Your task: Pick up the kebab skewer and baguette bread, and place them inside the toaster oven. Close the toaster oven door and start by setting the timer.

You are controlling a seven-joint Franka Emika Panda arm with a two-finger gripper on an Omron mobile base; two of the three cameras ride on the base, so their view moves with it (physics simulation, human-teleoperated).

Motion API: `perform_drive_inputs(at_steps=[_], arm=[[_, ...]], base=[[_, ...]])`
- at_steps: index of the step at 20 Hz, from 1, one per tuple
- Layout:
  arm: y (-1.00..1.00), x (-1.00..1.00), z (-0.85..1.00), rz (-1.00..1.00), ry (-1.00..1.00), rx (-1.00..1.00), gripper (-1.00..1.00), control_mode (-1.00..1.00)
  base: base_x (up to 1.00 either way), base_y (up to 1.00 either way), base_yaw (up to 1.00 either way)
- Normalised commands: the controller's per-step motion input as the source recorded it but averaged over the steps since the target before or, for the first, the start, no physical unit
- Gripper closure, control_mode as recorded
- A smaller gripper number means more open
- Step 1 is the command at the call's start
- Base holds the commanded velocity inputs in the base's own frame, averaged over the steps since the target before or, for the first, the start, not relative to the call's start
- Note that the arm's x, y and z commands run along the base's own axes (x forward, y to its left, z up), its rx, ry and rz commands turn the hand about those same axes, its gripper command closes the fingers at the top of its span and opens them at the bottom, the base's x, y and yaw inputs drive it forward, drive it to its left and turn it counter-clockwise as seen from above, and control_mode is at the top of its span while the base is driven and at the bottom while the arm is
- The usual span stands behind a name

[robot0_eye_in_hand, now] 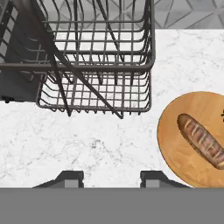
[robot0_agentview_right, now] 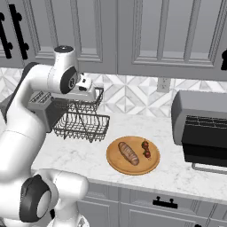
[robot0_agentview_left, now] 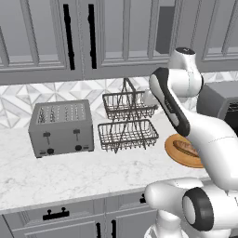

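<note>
Marble counter (white): board, wire rack, toaster, toaster oven.

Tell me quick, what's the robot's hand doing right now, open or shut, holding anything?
Hand: open and holding nothing, fingertips apart over bare marble counter, beside the round wooden board with the baguette bread.

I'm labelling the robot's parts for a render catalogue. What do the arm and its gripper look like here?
The arm is built of glossy white rounded segments, with dark grey to black bands and round caps at the joints; one long black stripe runs along a link in the left base view. No loose cables are visible. The gripper ends in two small, dark grey, blocky fingertips.
</note>
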Motion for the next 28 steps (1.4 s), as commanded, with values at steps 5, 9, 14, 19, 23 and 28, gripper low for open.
perform_drive_inputs(at_steps=[5, 9, 14, 19, 23, 28], arm=[[-0.66, -0.36, -0.11, 0.09, -0.01, 0.04, -1.0, -1.0], [-1.0, -0.65, -0.36, 0.3, 0.0, 0.09, -1.0, -1.0], [-1.0, -0.2, -0.51, 0.46, 0.0, 0.06, -1.0, -1.0], [-0.9, 0.01, -0.26, 0.36, 0.0, 0.01, -1.0, -1.0], [-0.62, 0.04, -0.44, 0.17, 0.0, 0.0, -1.0, -1.0], [-0.11, 0.11, -0.62, 0.03, -0.02, -0.04, -1.0, -1.0]], base=[[0.0, 0.0, 0.0], [0.0, 0.0, 0.0], [0.0, 0.0, 0.0], [0.0, 0.0, 0.0], [0.0, 0.0, 0.0], [0.0, 0.0, 0.0]])
